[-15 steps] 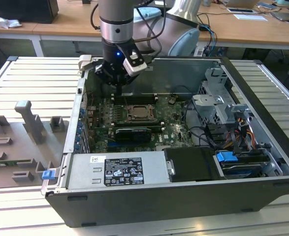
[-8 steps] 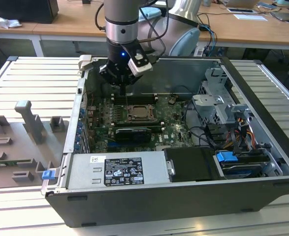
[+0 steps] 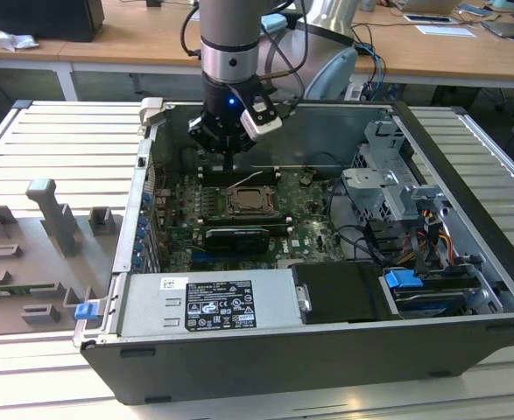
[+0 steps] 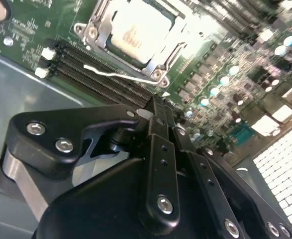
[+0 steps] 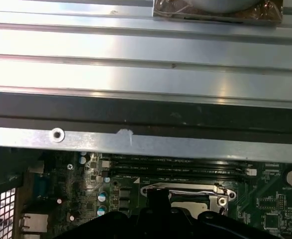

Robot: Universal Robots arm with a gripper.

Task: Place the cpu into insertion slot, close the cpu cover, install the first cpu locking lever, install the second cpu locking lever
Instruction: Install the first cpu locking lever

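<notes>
My gripper (image 4: 158, 102) hangs pointing straight down inside the open computer case (image 3: 432, 149), fingers closed together on nothing. Just beyond my fingertips lies a thin lever (image 4: 121, 74), unlatched, beside the cpu cover (image 4: 98, 27), which is shut over the cpu (image 4: 133, 32) in the insertion slot (image 3: 254, 203). Farther off run 4 memory slots (image 5: 175, 167) and the case's rear wall.

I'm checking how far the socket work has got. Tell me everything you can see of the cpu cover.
The cpu cover is a thin, shiny metal frame with a square window, lying flat and closed over the insertion slot on the green board. The cpu shows pale silver through the window. Screw heads sit at the frame's corners, and a thin wire lever runs along one edge, beside the memory slots. The end effector hangs just above, apart from it.
</notes>
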